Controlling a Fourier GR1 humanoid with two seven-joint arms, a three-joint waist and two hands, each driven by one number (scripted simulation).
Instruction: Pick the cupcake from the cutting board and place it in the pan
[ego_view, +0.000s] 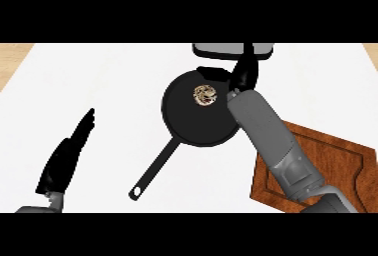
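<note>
The cupcake (206, 95) sits inside the pan (193, 125), toward its far rim and right of its middle, so I judge the placing done. My right hand (244, 75) hovers just past that far rim, right of the cupcake and apart from it; I cannot tell whether its fingers are spread or curled. My left hand (68, 155) rests near the counter's (111, 75) near-left corner, fingers straight and together, holding nothing.

The cupcake looks small and light, and I would guess soft and crumbly on top, with a firmer paper-wrapped base. If I had to take it again, I would hold it low on its sides and never press the top. It could tip if nudged by a finger as I withdraw.

The pan is black, its long handle pointing to the counter's near edge. The wooden cutting board (336, 160) lies at the near-right, partly under my right forearm. The counter is pale and flat, with a grey and black object (221, 49) at its far edge.
</note>
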